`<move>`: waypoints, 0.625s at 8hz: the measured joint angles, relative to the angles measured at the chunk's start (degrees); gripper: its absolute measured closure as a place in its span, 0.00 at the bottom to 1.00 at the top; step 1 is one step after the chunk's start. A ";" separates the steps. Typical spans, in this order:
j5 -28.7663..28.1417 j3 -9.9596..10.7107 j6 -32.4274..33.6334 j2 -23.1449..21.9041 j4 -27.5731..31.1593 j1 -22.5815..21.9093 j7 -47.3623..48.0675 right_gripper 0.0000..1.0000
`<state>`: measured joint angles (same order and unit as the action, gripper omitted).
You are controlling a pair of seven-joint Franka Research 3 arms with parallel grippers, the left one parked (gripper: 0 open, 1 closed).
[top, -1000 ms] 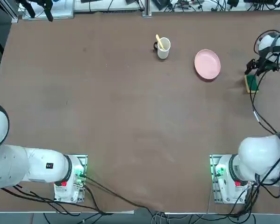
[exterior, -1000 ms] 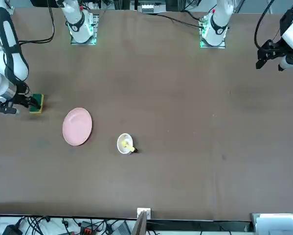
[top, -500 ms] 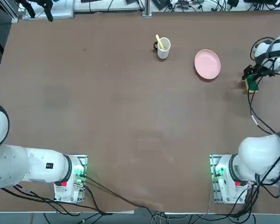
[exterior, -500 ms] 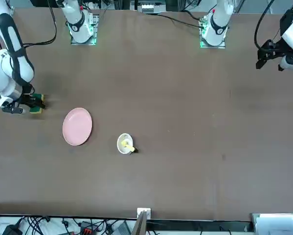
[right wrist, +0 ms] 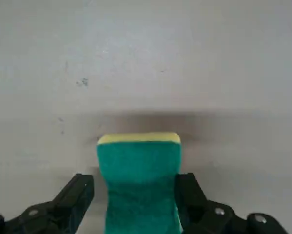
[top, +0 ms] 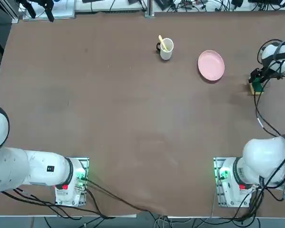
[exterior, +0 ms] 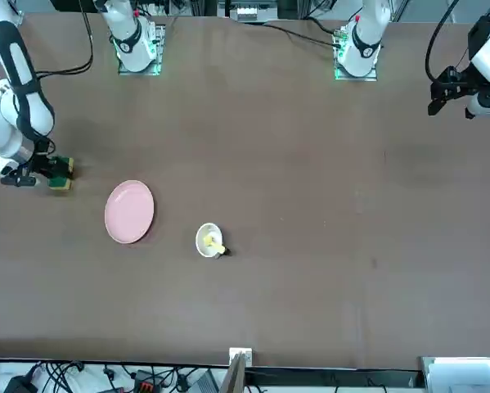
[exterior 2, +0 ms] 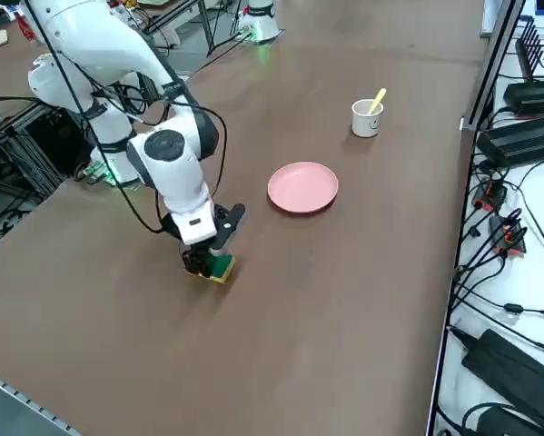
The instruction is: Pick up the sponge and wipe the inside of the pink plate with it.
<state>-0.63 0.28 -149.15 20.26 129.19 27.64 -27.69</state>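
From left to right in the top view, the white mug [top: 166, 49] and pink plate [top: 211, 65] lie unmoved on the worktop [top: 132, 109]; the right hand [right wrist: 135, 181] has shifted over the sponge [right wrist: 138, 195], its 2 fingers wide open, grasping nothing, 1 close against the sponge's side, contact unclear, the other apart.

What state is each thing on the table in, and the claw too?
Right claw: open, around the sponge, not closed on it.
Sponge: green side up, yellow below.
Pink plate: lying flat, nothing in it.
White mug: upright, yellow utensil standing in it.
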 joint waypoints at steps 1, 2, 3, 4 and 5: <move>0.00 0.00 0.00 0.00 0.03 0.05 -0.38 0.00; 0.00 0.00 0.00 0.07 0.13 0.18 -1.03 0.00; 0.00 0.00 0.00 0.36 0.29 0.49 -1.88 0.00; 0.00 0.00 -0.01 0.79 0.45 0.91 -2.42 0.00; 0.00 0.00 -0.05 1.28 0.47 1.15 -2.66 0.01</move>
<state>-0.62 0.28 -149.21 21.54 129.66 28.78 -30.35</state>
